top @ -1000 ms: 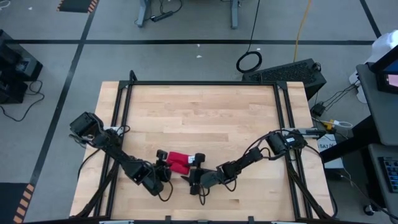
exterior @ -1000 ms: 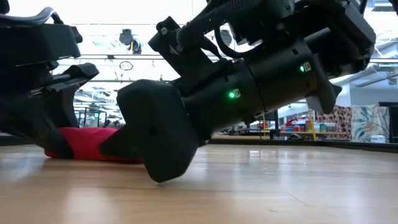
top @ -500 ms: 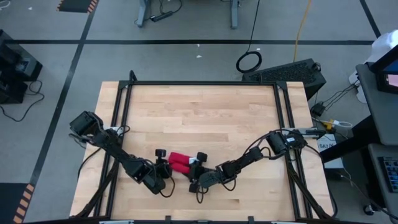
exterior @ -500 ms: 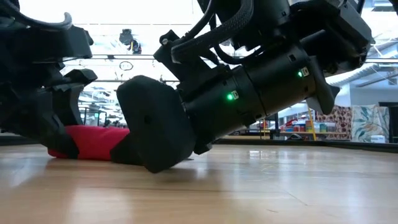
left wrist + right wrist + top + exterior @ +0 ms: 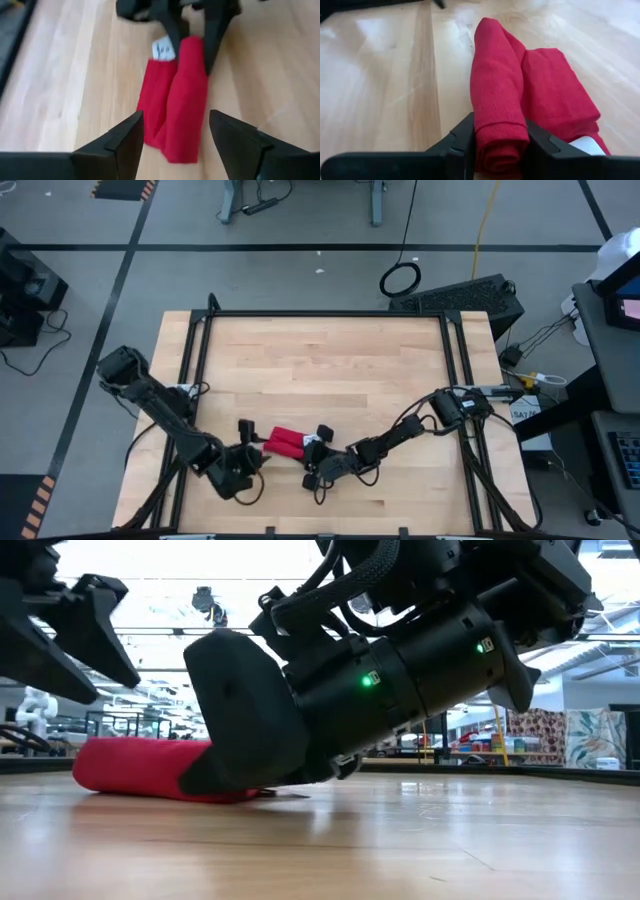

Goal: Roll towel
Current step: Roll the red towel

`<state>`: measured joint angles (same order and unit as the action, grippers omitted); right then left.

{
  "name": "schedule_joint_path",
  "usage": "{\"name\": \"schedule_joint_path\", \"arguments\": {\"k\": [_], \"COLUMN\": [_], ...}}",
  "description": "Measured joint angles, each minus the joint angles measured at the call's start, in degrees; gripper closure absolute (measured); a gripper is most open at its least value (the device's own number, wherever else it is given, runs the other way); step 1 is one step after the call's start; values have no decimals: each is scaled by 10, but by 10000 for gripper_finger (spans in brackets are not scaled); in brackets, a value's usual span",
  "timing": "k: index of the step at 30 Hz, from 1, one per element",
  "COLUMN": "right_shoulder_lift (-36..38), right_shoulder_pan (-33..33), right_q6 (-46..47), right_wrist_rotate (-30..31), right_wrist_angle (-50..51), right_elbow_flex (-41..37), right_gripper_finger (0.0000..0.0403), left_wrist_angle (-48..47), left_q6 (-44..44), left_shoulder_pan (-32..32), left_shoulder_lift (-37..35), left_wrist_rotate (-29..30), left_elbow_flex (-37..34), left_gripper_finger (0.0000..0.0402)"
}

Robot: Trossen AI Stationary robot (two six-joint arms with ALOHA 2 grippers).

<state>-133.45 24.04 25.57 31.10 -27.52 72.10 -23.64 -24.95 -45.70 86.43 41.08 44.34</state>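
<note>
The red towel (image 5: pixel 285 443) lies on the wooden table near its front edge. One part is rolled up (image 5: pixel 497 95); a flat folded part (image 5: pixel 555 95) with a white tag (image 5: pixel 163 49) lies beside it. My right gripper (image 5: pixel 501 150) is shut on the roll's right end. My left gripper (image 5: pixel 175 145) hangs open above the towel's left end, clear of it; the low view shows it raised at upper left (image 5: pixel 70 630). My right gripper pinches the rolled part's right end (image 5: pixel 500 137) between its two fingers (image 5: pixel 465 137). The fingers come from the table's right, slanting a little downward, and lie along the roll. The roll rests on the table beside the flat part.
Bare wood (image 5: pixel 330 360) stretches from the towel to the table's far edge. Black frame rails (image 5: pixel 195 350) run along the table's left and right sides. Both arms crowd the front edge on either side of the towel.
My left gripper has opened, let go of the towel's left end and risen. My right gripper has turned about its own line and closed on the roll's right end. The towel has stayed in place.
</note>
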Motion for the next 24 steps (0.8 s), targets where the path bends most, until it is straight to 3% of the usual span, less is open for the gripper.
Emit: {"name": "schedule_joint_path", "arguments": {"k": [11,24], "right_shoulder_lift": [-1,0], "right_shoulder_pan": [-13,-20], "right_q6": [68,71], "right_wrist_rotate": [-51,-91], "right_wrist_angle": [-3,-4], "right_elbow_flex": [-1,-1], "right_gripper_finger": [304,304], "left_wrist_angle": [70,58], "left_q6": [78,94], "left_shoulder_pan": [-16,6], "left_shoulder_lift": [100,133], "left_wrist_rotate": [25,3], "left_elbow_flex": [1,1], "left_gripper_finger": [171,171]}}
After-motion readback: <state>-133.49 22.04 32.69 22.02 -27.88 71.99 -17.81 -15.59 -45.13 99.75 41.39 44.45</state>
